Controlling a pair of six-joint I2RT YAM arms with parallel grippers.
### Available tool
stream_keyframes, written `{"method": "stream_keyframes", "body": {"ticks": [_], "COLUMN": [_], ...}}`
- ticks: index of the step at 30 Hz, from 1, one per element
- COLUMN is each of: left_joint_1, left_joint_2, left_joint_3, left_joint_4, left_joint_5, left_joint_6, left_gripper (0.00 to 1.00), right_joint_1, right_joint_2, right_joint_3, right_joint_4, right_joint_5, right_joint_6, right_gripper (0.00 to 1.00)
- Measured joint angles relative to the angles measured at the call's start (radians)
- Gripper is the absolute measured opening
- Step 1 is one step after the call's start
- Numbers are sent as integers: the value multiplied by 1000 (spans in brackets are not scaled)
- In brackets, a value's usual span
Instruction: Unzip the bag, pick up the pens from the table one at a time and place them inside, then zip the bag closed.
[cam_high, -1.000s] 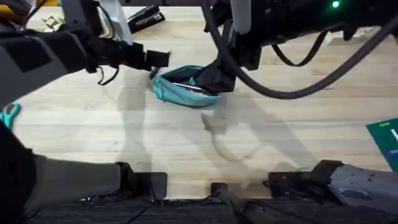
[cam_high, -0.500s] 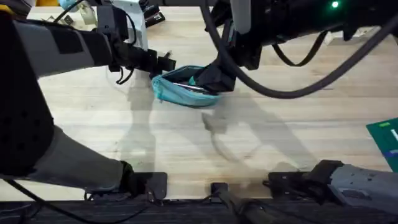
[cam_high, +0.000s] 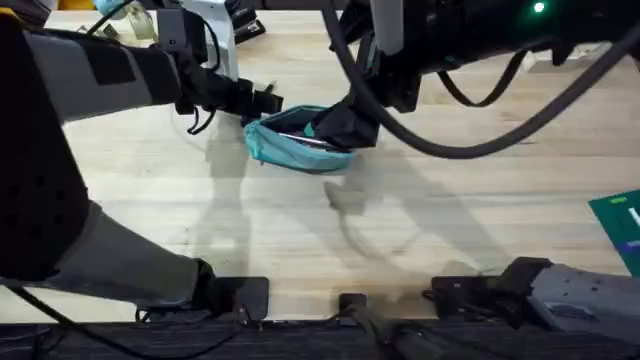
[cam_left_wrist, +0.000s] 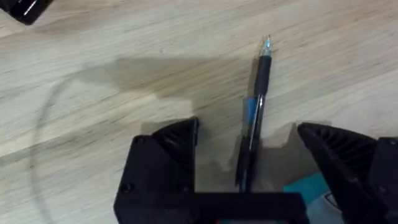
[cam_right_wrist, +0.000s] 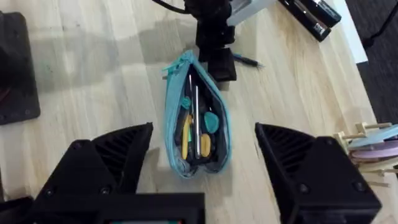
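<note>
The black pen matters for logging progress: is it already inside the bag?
No, the black pen lies on the table, between the open left gripper fingers.

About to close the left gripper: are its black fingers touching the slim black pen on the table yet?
Apart. The left wrist view shows the pen lying between the open fingers, wood visible either side.

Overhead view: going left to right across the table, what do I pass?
Left gripper → teal bag → right gripper → green object at the table's right edge.
</note>
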Motion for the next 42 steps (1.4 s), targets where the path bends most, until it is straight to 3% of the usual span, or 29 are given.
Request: {"method": "stream_keyframes", "body": {"ticks": [4, 6, 7, 9, 10, 11, 27, 33, 36, 41, 42], "left_joint_1": [0, 0, 5, 6, 5, 2, -6, -76, -177, -256, -312], "left_joint_2": [2, 2, 6, 6, 6, 6, -27, -243, -416, -521, -585], "left_joint_3": [2, 2, 3, 3, 3, 6, -1, -8, -8, -8, -8], "left_joint_4": [-3, -2, 0, -3, -4, -3, -31, -56, -138, -228, -283], "left_joint_5": [0, -8, -26, -23, -11, -11, -7, -16, -42, -56, -60], "left_joint_6": [2, 3, 2, -2, -3, -3, -6, -6, -6, -6, -6], "left_gripper": [993, 897, 510, 194, 85, 58, 41, 41, 41, 41, 41], "right_joint_1": [0, 0, 0, 0, 0, 0, 0, 0, 0, 0, 0], "right_joint_2": [0, 0, 0, 0, 0, 0, 0, -44, -164, -225, -264], "right_joint_3": [0, 0, 0, 0, 0, 0, 0, 0, 0, 0, 0], "right_joint_4": [0, 0, 0, 0, 0, 0, 0, -3, -34, -119, -183], "right_joint_5": [0, 0, 0, 0, 0, 0, 3, 7, 11, 46, 71], "right_joint_6": [0, 0, 0, 0, 0, 0, 0, 0, 0, 0, 0], "right_gripper": [997, 997, 998, 998, 998, 998, 998, 998, 997, 998, 998]}}
